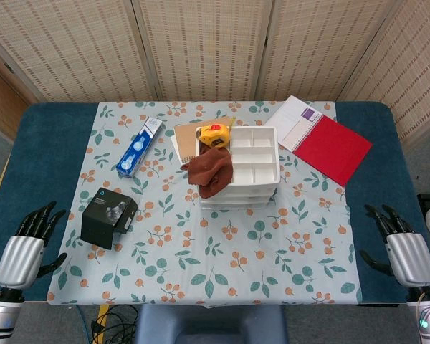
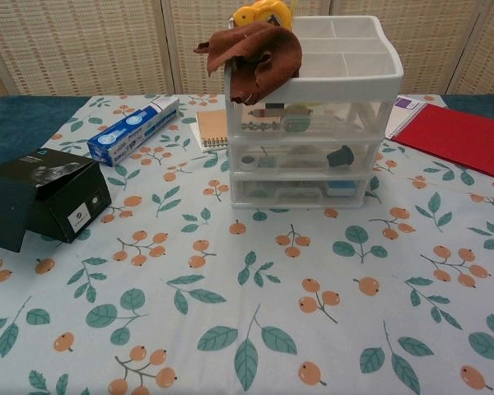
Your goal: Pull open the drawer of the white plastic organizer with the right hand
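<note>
White plastic organizer (image 1: 247, 168) at bench (image 1: 57, 136) centre, drawers shut, brown cloth (image 1: 210, 170) draped on its 9 o'clock corner. Right hand (image 1: 401, 247) at 4 o'clock, fingers spread, holding nothing. Left hand (image 1: 25, 247) at 8 o'clock, likewise empty.

You have the organizer (image 1: 252, 166) mid-tabletop (image 1: 29, 150), cloth (image 1: 211, 170) draped over its left edge, tape measure (image 1: 213, 133) behind that. Toothpaste box (image 1: 140, 146) and box (image 1: 108, 218) lie left, notebook (image 1: 328, 140) right.
</note>
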Robot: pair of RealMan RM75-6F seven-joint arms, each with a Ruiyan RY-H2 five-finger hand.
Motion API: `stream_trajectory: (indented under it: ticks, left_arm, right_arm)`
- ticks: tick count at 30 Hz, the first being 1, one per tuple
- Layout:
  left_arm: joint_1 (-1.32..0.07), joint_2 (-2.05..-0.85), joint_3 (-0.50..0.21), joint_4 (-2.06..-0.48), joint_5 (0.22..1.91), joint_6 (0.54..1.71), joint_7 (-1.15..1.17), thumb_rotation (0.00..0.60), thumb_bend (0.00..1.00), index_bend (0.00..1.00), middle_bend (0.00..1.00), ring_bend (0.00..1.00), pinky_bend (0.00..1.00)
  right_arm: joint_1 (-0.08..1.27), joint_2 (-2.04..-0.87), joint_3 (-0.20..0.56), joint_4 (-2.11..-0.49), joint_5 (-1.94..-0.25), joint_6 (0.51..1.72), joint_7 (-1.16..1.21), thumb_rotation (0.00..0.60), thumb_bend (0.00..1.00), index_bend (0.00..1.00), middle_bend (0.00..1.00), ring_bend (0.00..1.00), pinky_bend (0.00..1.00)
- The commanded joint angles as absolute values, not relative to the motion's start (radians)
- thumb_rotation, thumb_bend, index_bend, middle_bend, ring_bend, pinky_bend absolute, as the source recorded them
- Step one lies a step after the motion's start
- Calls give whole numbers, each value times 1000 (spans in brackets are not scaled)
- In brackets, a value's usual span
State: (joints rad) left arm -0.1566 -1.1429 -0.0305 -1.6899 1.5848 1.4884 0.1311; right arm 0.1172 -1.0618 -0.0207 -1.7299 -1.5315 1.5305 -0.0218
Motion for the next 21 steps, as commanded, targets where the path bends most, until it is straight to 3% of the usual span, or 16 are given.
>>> stream_trajectory:
  ticks: [1,7,9,11,15,18,21]
  left_arm:
    - [-155,-1143,-30,-1689,1584,1488,131,600,205,107,23,75,109]
    - [-150,-1144,-26,-1683,1588,1495,122,600,205,108,23,75,109]
    - [-148,-1145,-27,-1681,1588,1498,118,600,205,108,23,75,109]
    - [-148,-1143,-27,-1681,1591,1501,116,600,205,108,23,75,109]
    - [-144,-1140,-26,-1682,1593,1506,115,600,205,108,23,75,109]
    - [-140,-1137,-24,-1682,1592,1509,113,600,205,107,23,75,109]
    - [-139,-1135,-24,-1682,1591,1509,111,600,205,108,23,75,109]
  right_arm:
    - [117,-1063,-16,-1733,-1539,1531,-26,600,241,63,251,131,241]
    - [128,-1071,-12,-1753,-1572,1512,-54,600,241,63,296,248,303]
    - [140,-1085,-8,-1763,-1577,1490,-65,600,241,63,393,403,425]
    - [162,-1096,-10,-1787,-1573,1440,-62,600,241,63,456,487,514]
    - [217,-1131,0,-1822,-1562,1340,-40,600,241,62,618,673,800]
    - [264,-1165,10,-1850,-1534,1250,9,600,254,63,721,779,895]
    - [319,-1200,31,-1873,-1473,1141,112,600,299,63,771,823,924]
